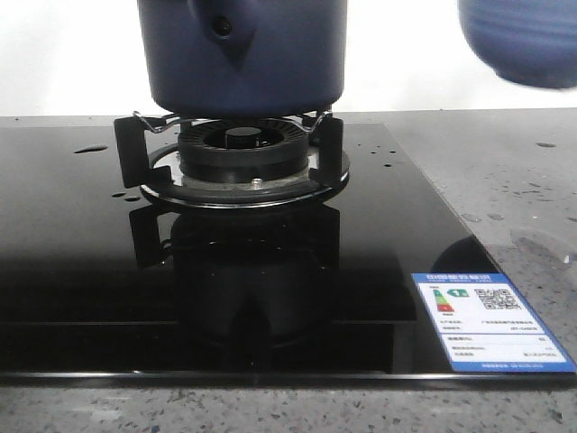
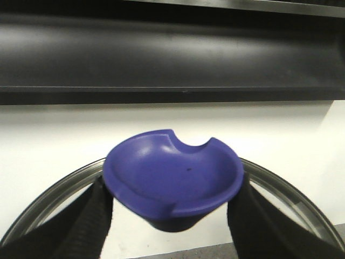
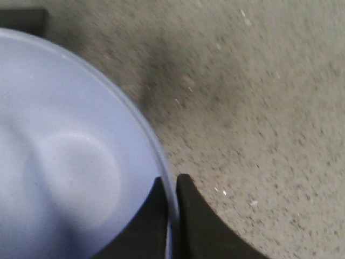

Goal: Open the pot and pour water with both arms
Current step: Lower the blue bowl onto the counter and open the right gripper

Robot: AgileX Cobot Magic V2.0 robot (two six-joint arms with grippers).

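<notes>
now pot (image 1: 242, 54) sits on burner (image 1: 243, 149)

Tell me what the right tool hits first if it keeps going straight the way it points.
Probably the speckled grey countertop: the right tool, clamping the light-blue bowl's rim, points at bare counter. Depth is unclear.
</notes>
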